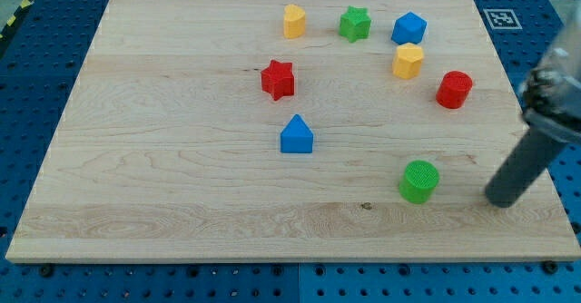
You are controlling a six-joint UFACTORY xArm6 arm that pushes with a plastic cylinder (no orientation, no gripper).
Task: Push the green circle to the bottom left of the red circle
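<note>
A pale wooden board [182,176] fills most of the view, its grain running left to right, and it lies on a blue perforated base [36,276] that shows along every edge. A black-and-white marker tag [501,18] sits on that base past the board's top right corner.

My rod [531,153] comes in from the view's right, and my tip [498,200] rests on the board just right of the green circle [419,180], apart from it. I carry no hand, so I grasp nothing.

The red circle [454,89] stands above the green circle and a little to its right. A blue house-shaped block [296,135] lies near the middle, a red star [278,79] above it. Along the top sit a yellow block [293,20], a green star [355,23], a blue block [409,27] and a second yellow block [408,61].
</note>
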